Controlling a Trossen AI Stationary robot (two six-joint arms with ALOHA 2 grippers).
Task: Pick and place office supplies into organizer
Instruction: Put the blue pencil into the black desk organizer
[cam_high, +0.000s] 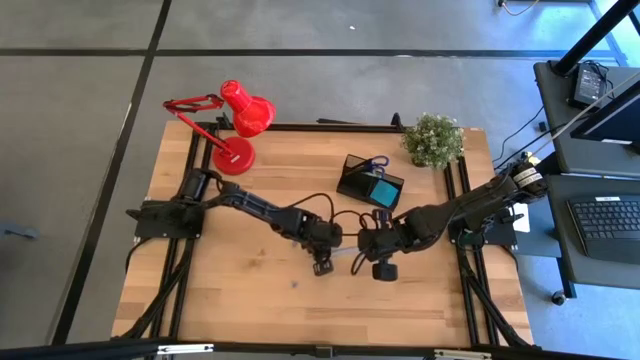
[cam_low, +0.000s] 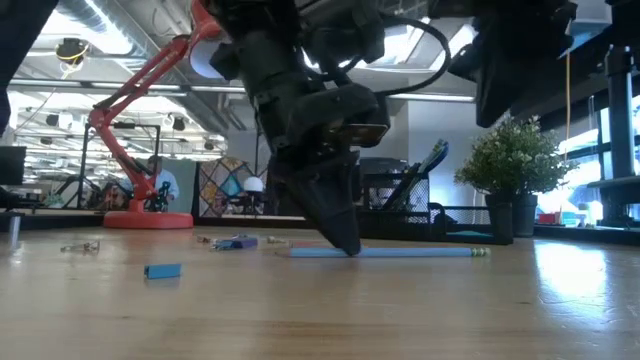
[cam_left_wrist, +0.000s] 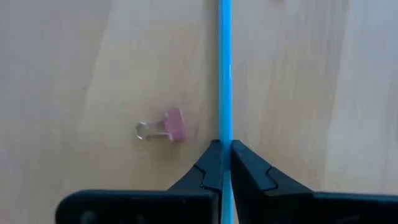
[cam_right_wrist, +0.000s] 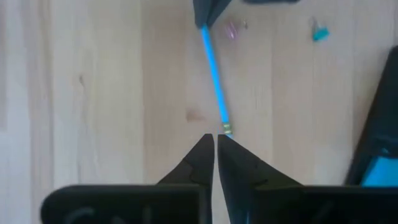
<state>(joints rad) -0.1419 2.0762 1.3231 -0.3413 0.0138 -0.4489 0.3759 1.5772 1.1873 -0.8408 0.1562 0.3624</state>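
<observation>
A thin blue pencil (cam_low: 420, 252) lies flat on the wooden table, its eraser end (cam_right_wrist: 227, 129) toward the right arm. My left gripper (cam_left_wrist: 225, 149) is shut on it near the other end. My right gripper (cam_right_wrist: 216, 138) hangs shut above the table just short of the eraser end and holds nothing. The black organizer (cam_high: 368, 180) stands at the far middle of the table with a teal sticky-note pad (cam_high: 383, 192) and blue-handled scissors (cam_high: 377, 165) in it. My left gripper pinches the blue pencil's shaft (cam_left_wrist: 224, 124) between its two fingertips, near the end away from the eraser. The fingers (cam_low: 345, 238) come down from above at a slant, one on each side of the pencil. The pencil lies level on the table.
A pink binder clip (cam_left_wrist: 171, 126) lies beside the pencil. More small clips (cam_low: 235, 242) and a small blue piece (cam_low: 162, 270) are scattered on the table. A red desk lamp (cam_high: 240, 125) stands far left, a potted plant (cam_high: 433, 140) far right.
</observation>
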